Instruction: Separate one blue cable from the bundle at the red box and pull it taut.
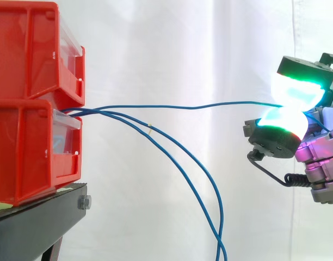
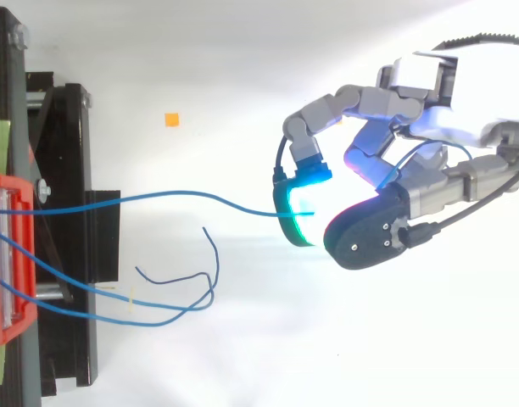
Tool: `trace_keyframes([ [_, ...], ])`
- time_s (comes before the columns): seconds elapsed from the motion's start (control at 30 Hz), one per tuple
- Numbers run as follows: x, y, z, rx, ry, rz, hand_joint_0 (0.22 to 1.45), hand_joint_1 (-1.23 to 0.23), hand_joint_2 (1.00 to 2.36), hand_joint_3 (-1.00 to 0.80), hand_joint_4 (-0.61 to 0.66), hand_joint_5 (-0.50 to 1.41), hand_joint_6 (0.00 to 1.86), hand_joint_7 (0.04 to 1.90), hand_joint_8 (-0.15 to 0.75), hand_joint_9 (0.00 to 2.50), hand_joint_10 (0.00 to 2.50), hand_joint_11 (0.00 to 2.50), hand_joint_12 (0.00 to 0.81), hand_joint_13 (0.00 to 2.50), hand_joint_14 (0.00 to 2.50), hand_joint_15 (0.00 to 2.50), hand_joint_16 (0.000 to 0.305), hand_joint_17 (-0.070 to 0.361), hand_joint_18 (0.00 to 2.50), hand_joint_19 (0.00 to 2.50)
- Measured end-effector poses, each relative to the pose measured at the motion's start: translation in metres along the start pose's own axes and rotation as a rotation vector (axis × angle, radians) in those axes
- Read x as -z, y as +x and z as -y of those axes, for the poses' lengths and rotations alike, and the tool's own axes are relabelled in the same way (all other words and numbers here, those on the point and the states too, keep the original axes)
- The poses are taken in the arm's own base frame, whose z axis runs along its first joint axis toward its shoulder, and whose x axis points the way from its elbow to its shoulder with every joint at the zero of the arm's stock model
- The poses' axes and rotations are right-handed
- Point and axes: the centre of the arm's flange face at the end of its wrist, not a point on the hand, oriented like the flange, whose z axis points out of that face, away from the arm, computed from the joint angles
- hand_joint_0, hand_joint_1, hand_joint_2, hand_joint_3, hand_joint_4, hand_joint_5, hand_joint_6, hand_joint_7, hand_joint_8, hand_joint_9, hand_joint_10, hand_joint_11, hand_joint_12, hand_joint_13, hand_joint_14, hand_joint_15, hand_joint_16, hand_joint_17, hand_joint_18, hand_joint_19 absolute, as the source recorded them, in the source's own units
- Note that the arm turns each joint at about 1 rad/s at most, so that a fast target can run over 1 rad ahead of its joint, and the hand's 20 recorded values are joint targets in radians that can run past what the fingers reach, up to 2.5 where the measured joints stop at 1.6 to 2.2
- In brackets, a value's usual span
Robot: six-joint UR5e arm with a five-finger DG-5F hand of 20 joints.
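Two red bins (image 1: 33,103) stand stacked on a black stand at the left; their front edge (image 2: 7,254) shows from above. Three blue cables come out of the lower bin. One blue cable (image 1: 183,106) runs almost level to the right, nearly straight, into my hand (image 2: 429,191). Two glowing pads (image 1: 289,111) pinch its end, one above the other. The same cable (image 2: 175,197) crosses the top view to the pads (image 2: 304,199). The other two cables (image 1: 183,157) droop down and away from the bin, and lie looped (image 2: 170,292) below.
The black stand (image 1: 36,223) carries the bins at the left, with a bolt at its corner. A small orange square (image 2: 170,119) lies on the white floor. White curtain hangs behind.
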Motion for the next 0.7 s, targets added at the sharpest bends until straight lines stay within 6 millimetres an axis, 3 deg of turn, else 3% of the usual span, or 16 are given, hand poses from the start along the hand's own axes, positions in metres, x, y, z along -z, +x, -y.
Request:
trace_keyframes([
  [0.7, 0.0001, 0.0, 0.0001, 0.0, 0.0, 0.0, 0.75, -0.79, 1.03, 0.0, -0.08, -0.18, 0.88, 1.76, 0.276, 1.05, 2.14, 1.57, 0.319, 1.08, 2.03, 1.36, 0.043, 0.096, 1.29, 1.7],
])
